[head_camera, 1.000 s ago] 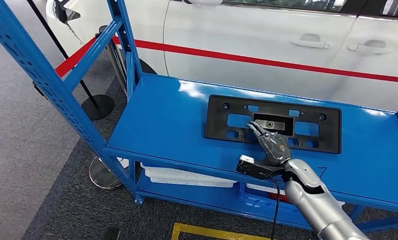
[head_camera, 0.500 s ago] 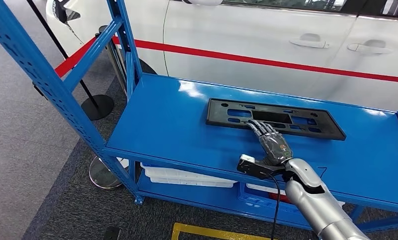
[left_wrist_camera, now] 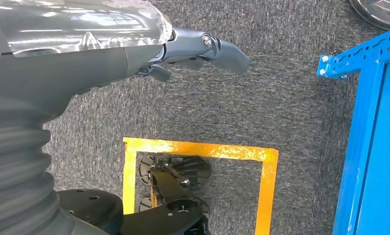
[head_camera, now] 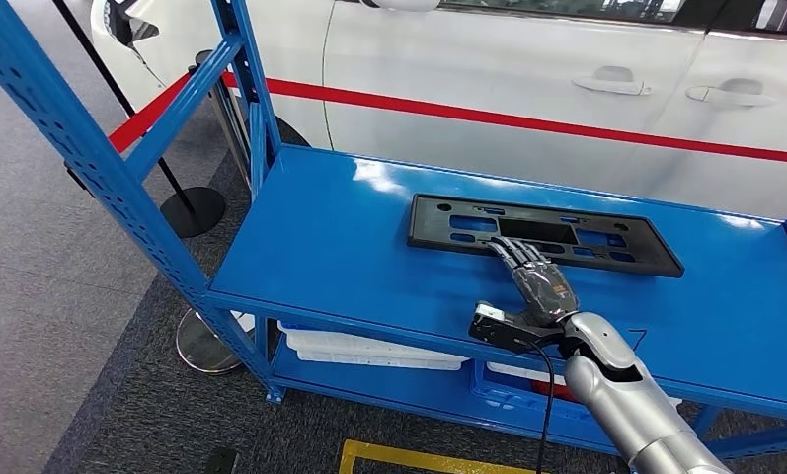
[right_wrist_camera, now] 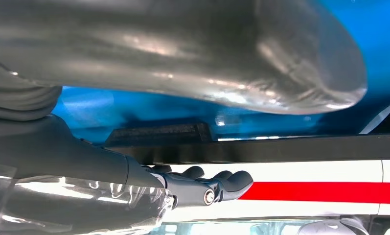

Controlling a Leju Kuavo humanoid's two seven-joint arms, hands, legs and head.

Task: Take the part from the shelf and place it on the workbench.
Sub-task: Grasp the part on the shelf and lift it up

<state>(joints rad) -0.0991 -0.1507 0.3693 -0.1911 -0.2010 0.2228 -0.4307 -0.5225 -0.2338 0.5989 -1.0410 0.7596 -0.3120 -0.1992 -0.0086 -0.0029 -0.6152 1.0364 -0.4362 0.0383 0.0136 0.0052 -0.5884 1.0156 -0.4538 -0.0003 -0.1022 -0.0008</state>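
While the arms sit apart:
Left hand [left_wrist_camera: 202, 49]: hangs over grey carpet, fingers loosely apart, holding nothing.
Flat black rectangular plastic part [head_camera: 542, 233]: lying on the blue metal shelf [head_camera: 320, 237].
Right hand [head_camera: 535, 276]: fingers [head_camera: 512, 253] outstretched, tips at the part's near edge, gripping nothing.

1 part [head_camera: 542, 233], 2 hands, 1 shelf [head_camera: 320, 247]

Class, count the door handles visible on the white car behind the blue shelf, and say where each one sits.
2. One door handle is above the black part; the other door handle is further toward the right. More may be hidden outside the picture.
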